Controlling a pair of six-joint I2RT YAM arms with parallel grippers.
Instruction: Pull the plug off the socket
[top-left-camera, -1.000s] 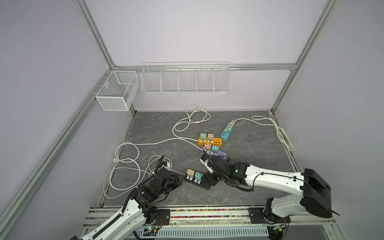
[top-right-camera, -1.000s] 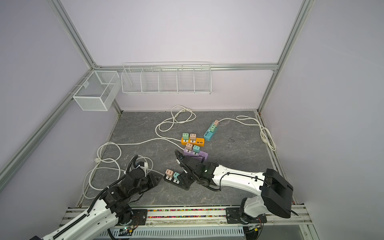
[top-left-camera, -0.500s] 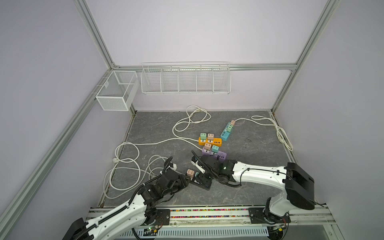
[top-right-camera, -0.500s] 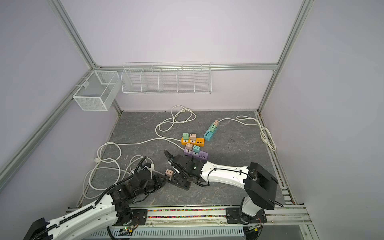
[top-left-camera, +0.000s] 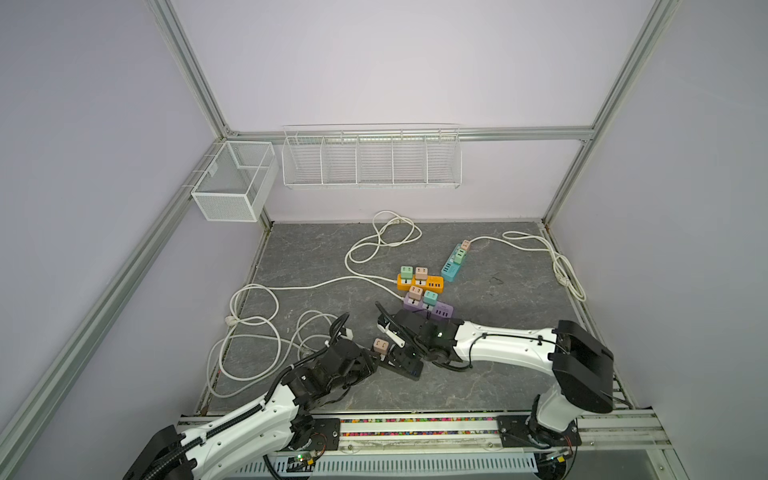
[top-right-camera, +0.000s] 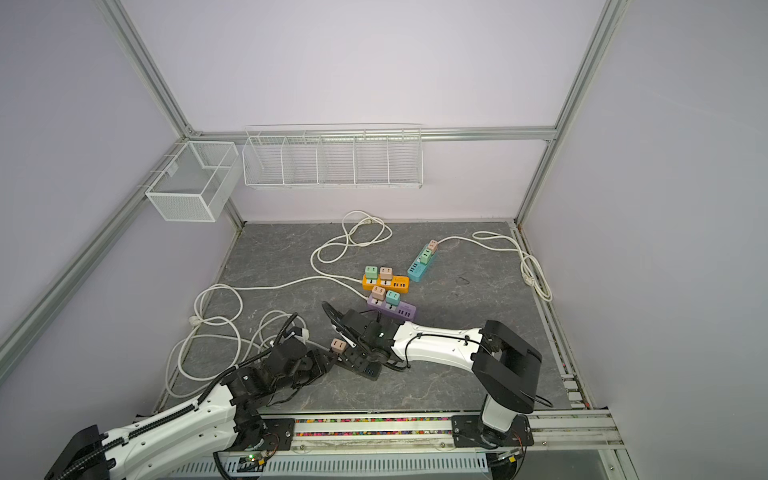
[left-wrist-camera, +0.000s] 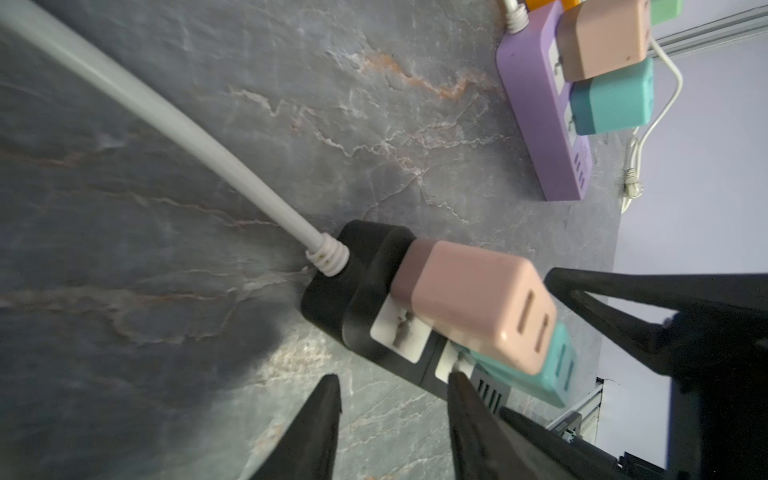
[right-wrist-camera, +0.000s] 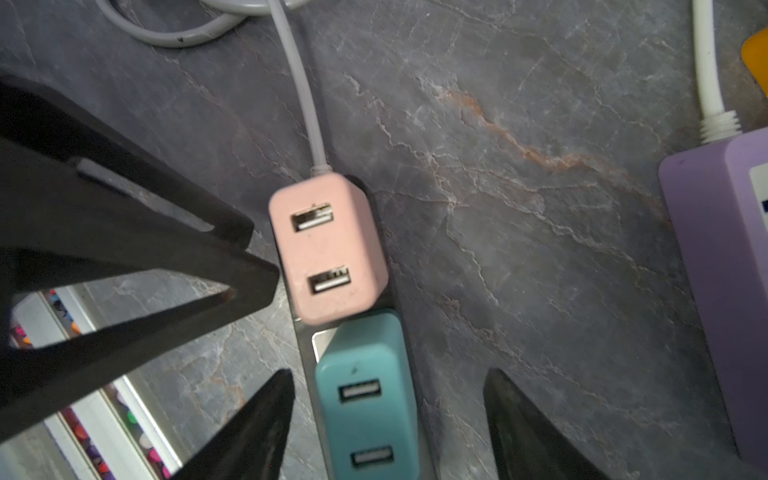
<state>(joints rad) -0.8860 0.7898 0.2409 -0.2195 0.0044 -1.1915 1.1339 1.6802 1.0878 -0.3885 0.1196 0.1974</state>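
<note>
A black socket strip (top-left-camera: 411, 369) lies near the table's front, with a pink plug (top-left-camera: 381, 345) and a teal plug (right-wrist-camera: 365, 399) stuck in it side by side. My right gripper (right-wrist-camera: 388, 384) hangs over the strip, open, its fingers either side of the teal plug with a gap on each side. My left gripper (left-wrist-camera: 392, 386) is open at the strip's cable end, below the pink plug (left-wrist-camera: 478, 303); one fingertip (left-wrist-camera: 457, 384) is at the strip's edge and only floor lies between the jaws. In both top views the right gripper hides the teal plug.
Purple (top-left-camera: 432, 309), orange (top-left-camera: 419, 283) and blue (top-left-camera: 455, 264) socket strips with plugs lie behind the black one. White cables (top-left-camera: 257, 332) loop over the left floor and another (top-left-camera: 561, 266) at the right. One wire basket hangs on the back wall and another on the left wall.
My right gripper has moved left over the black strip and narrowed its jaws around the teal plug. My left gripper has come forward to the strip's cable end and opened a little.
</note>
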